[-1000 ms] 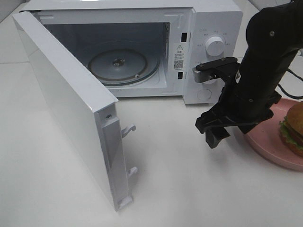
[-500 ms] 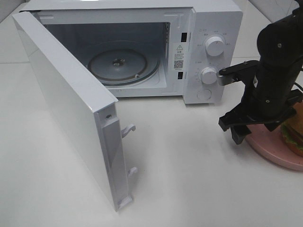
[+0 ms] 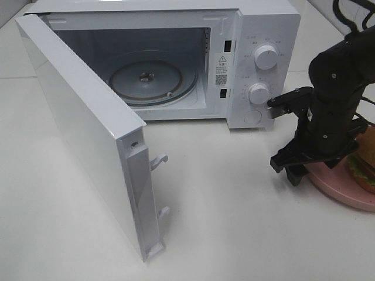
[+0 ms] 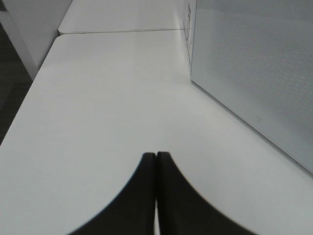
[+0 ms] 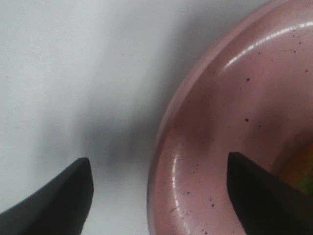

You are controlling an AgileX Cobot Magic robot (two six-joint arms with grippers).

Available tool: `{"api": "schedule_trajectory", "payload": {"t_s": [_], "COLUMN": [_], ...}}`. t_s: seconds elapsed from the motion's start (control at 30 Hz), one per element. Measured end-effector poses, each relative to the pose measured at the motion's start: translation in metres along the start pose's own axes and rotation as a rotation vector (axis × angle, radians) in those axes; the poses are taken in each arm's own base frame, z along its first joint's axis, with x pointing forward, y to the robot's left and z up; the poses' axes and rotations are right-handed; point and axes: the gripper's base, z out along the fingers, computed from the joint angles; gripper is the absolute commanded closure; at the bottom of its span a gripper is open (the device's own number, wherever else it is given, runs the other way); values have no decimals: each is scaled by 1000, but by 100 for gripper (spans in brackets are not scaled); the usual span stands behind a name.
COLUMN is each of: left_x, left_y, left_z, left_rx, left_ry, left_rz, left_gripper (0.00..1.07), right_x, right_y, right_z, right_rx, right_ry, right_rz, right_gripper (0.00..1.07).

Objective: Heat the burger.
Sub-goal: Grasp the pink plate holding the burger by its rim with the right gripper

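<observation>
The burger (image 3: 365,168) sits on a pink speckled plate (image 3: 338,193) at the right edge of the worktop (image 3: 234,228), to the right of the microwave (image 3: 258,26) and well outside it; the exterior view shows only part of the bun and green lettuce behind the right arm

The right gripper (image 5: 157,198) hangs low over the near-left rim of the plate with its jaws spread wide and nothing between them. In the wrist view one dark fingertip is over the bare worktop and the other is over the plate's inner surface, beside a blurred yellow-green edge of the burger

The microwave door (image 3: 76,129) is swung wide open toward the front left, showing the empty glass turntable (image 3: 152,79) inside. Two white knobs (image 3: 266,57) stand one above the other on the control panel

The left gripper (image 4: 156,164) shows only in its own wrist view, jaws pressed together and empty, above bare worktop beside the door's perforated face
</observation>
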Motion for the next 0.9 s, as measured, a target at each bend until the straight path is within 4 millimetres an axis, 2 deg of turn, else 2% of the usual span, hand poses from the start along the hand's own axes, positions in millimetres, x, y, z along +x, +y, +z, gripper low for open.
{"api": "schedule_trajectory", "payload": {"t_s": [0.13,0.43,0.47,0.5,0.53,0.57,0.6,0.63,0.67,0.7,0.73,0.77,0.9], "left_x": [0,0,0,0,0,0,0,0,0,0,0,0,0], "left_y": [0,0,0,0,0,0,0,0,0,0,0,0,0], "left_z": [0,0,0,0,0,0,0,0,0,0,0,0,0], "left_rx": [0,0,0,0,0,0,0,0,0,0,0,0,0], "left_ry": [0,0,0,0,0,0,0,0,0,0,0,0,0], "left_rz": [0,0,0,0,0,0,0,0,0,0,0,0,0], "left_gripper": [107,107,107,107,107,107,107,107,107,107,107,107,107], "right_x": [1,-1,-1,-1,-1,-1,0,0,0,0,0,1,2], "right_y": [-1,-1,-1,-1,-1,-1,-1,-1,-1,0,0,-1,-2], "right_z": [7,16,16,16,16,16,17,17,18,19,19,19,19], "right_rx": [24,38,38,38,38,39,42,42,42,42,42,48,62], "right_ry": [16,36,36,37,37,37,43,43,49,53,53,58,73], "right_rz": [-29,-51,-50,-46,-46,-45,-47,-47,-43,-40,-40,-39,-53], "right_gripper": [35,47,50,59,59,64,78,78,85,97,97,107,107]}}
